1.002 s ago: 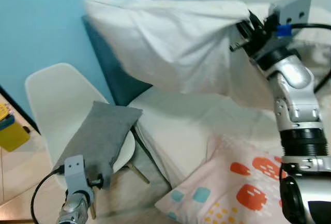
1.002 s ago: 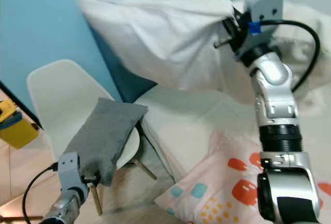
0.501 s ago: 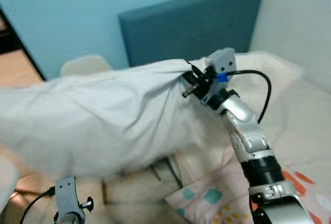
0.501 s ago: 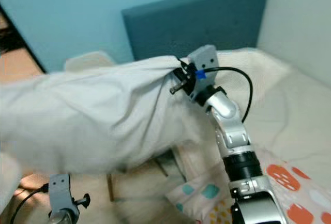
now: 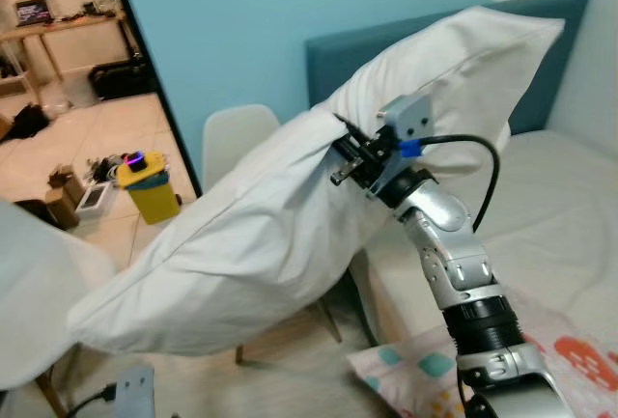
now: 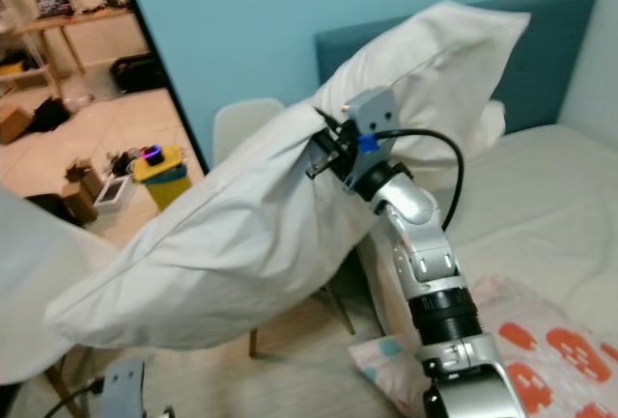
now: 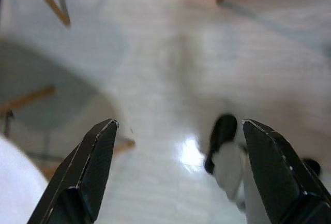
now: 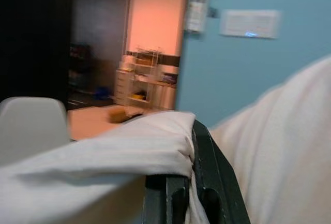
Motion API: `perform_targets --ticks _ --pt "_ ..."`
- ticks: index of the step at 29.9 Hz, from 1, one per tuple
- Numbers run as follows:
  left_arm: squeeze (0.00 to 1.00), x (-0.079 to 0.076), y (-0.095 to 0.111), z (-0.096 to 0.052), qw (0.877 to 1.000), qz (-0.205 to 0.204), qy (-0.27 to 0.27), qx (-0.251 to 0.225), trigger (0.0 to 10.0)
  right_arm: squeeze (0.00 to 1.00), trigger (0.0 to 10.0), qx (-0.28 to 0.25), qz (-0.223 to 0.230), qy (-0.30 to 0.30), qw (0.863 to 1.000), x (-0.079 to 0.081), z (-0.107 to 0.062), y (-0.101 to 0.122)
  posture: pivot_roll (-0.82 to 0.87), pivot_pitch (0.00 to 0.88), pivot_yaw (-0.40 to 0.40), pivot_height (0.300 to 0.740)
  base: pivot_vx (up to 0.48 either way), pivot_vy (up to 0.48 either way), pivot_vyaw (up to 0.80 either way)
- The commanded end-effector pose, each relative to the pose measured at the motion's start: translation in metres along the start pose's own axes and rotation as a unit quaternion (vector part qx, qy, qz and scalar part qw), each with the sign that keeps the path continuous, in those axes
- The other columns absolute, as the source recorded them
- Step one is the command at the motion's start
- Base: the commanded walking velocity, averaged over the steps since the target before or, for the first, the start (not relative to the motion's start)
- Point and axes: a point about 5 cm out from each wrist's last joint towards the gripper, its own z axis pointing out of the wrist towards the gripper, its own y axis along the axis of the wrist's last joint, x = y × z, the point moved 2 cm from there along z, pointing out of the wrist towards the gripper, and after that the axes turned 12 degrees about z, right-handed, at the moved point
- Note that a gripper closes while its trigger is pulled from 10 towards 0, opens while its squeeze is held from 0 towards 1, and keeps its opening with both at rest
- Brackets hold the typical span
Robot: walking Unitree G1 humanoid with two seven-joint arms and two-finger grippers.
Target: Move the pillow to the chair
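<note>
On our far left a rounded white chair shell [image 5: 39, 312] sits close, and our left gripper [image 7: 176, 177] hangs low over the tiled floor, fingers spread wide and empty. The big white fabric pillow [image 5: 290, 225] hangs in the air, its long axis slanting from low on our left up toward the teal upholstered headboard [image 5: 570, 61]. Behind it stands a second white moulded chair [image 5: 241, 138], largely hidden. Our right gripper [image 6: 323, 154] pinches a fold of the pillow's upper half, fingers clamped on cloth.
</note>
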Motion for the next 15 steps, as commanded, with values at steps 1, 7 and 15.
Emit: perform_targets --ticks 1,7,15 --pt "0.00 0.001 -0.005 -0.001 1.000 0.010 -0.005 0.009 10.0 0.00 0.0 -0.038 0.001 0.029 0.999 0.013 0.007 0.016 0.07 0.000 0.045 0.740 0.000 0.000 0.63" --pt "0.00 -0.002 -0.005 -0.001 1.000 0.009 -0.012 0.005 10.0 0.00 0.0 -0.041 0.005 0.032 0.999 0.015 0.008 0.017 0.07 0.000 0.039 0.740 0.000 0.000 0.63" --pt "0.00 -0.005 0.031 0.004 0.998 -0.018 -0.022 -0.060 10.0 0.00 0.0 -0.048 0.014 0.040 0.998 0.020 0.011 0.020 0.08 0.000 0.029 0.740 0.000 0.000 0.63"
